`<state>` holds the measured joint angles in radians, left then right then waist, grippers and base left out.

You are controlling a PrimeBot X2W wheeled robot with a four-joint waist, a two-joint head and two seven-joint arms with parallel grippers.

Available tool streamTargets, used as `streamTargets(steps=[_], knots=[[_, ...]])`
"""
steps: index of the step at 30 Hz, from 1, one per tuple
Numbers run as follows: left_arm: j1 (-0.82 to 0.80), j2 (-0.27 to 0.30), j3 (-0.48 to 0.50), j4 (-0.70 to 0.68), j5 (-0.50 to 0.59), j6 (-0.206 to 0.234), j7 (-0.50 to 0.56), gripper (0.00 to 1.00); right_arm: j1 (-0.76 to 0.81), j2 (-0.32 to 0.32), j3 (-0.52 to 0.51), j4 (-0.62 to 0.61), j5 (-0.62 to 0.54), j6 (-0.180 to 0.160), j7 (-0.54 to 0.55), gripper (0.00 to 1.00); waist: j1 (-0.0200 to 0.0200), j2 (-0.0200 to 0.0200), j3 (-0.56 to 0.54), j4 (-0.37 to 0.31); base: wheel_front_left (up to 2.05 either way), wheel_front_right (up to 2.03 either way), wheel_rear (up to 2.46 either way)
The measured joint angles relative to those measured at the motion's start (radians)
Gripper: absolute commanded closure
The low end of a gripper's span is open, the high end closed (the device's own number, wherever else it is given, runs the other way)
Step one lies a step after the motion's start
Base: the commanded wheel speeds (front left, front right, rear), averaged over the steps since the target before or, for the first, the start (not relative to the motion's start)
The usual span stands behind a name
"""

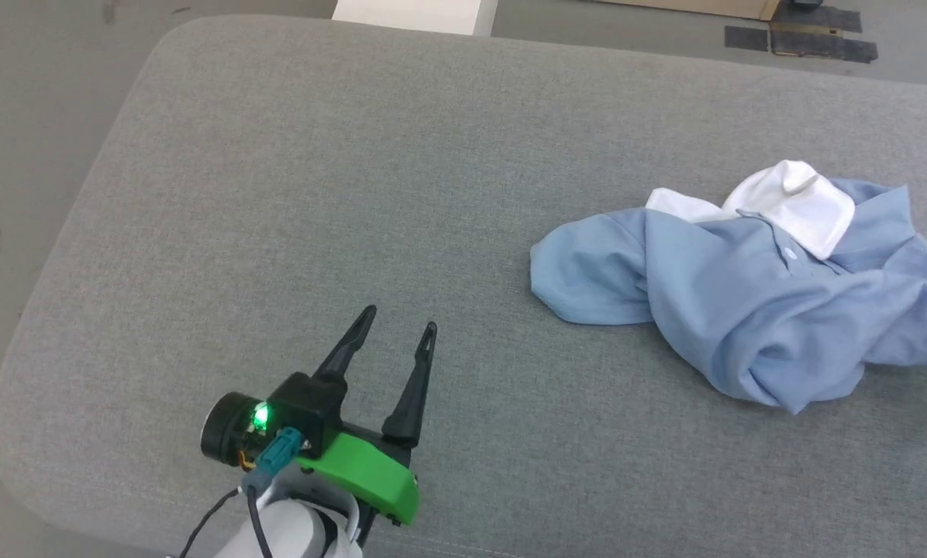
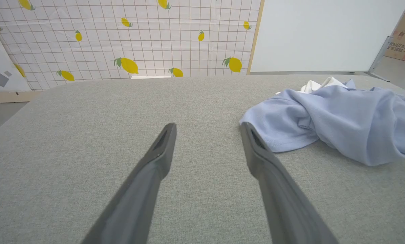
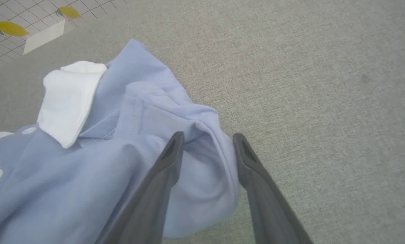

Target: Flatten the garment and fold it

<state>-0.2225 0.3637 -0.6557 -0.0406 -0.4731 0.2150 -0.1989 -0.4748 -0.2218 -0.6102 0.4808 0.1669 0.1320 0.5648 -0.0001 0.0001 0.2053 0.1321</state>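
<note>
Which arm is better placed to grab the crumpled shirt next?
Right. The right gripper sits at the garment, jaws apart with a blue fold showing between them. The left gripper, also open, is over bare grey surface, apart from the cloth.

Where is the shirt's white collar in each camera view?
Head view: the collar sits at the right, above middle, on the shirt.
Left wrist view: collar peeks over the shirt's folds, upper right.
Right wrist view: collar at left, upper half.
Shared landmark: the grey fabric surface.
</note>
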Motion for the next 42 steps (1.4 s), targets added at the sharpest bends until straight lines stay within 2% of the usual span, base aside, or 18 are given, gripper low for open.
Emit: streamTargets(steps=[2,5,7,11,16,20,23,28,33,42], knots=[[0.000,0.000,0.007,0.000,-0.003,0.006,0.001,0.00,0.000,0.022,0.036,-0.021,0.006,0.000,-0.025,0.00,0.0000,0.0000,-0.007,-0.005,0.00,0.00,0.00],[-0.001,0.003,0.023,0.000,-0.013,0.010,0.001,0.00,0.009,0.027,0.166,-0.096,0.035,0.000,-0.090,0.00,0.0000,0.0000,-0.023,-0.016,0.00,0.00,0.00],[-0.002,0.008,0.033,-0.001,-0.018,0.015,0.002,0.00,0.031,0.004,0.272,-0.173,0.070,0.000,-0.160,0.00,0.0000,0.0000,-0.035,-0.026,0.00,0.00,0.00],[-0.003,0.012,0.053,-0.006,-0.036,0.024,0.008,0.00,0.118,-0.057,0.418,-0.304,0.137,0.000,-0.287,0.00,0.0000,0.0000,-0.062,-0.043,0.00,0.00,0.00],[-0.003,0.015,0.066,-0.017,-0.066,0.032,0.023,0.00,0.246,-0.086,0.516,-0.427,0.155,0.000,-0.434,0.00,0.0000,0.0000,-0.085,-0.072,0.00,0.00,0.00],[-0.001,0.018,0.061,-0.023,-0.086,0.032,0.071,0.00,0.337,-0.063,0.534,-0.492,0.138,0.000,-0.538,0.00,0.0000,0.0000,-0.093,-0.098,0.00,0.00,0.00],[0.004,0.026,0.049,-0.023,-0.110,0.032,0.118,0.00,0.385,-0.020,0.527,-0.530,0.109,0.000,-0.587,0.00,0.0000,0.0000,-0.093,-0.117,0.00,0.00,0.00],[0.007,0.043,0.029,-0.032,-0.127,0.022,0.183,0.00,0.441,0.051,0.512,-0.563,0.066,0.000,-0.601,0.00,0.0000,0.0000,-0.079,-0.141,0.00,0.00,0.00],[-0.037,0.059,0.019,-0.040,-0.127,0.009,0.261,0.00,0.455,0.066,0.507,-0.585,0.040,0.000,-0.601,0.00,0.0000,0.0000,-0.047,-0.163,0.00,0.00,0.00],[-0.337,0.047,-0.010,0.037,-0.186,-0.030,0.624,0.00,0.454,0.073,0.512,-0.626,0.020,0.000,-0.610,0.00,0.0000,0.0000,0.049,-0.210,0.00,0.00,0.00]])
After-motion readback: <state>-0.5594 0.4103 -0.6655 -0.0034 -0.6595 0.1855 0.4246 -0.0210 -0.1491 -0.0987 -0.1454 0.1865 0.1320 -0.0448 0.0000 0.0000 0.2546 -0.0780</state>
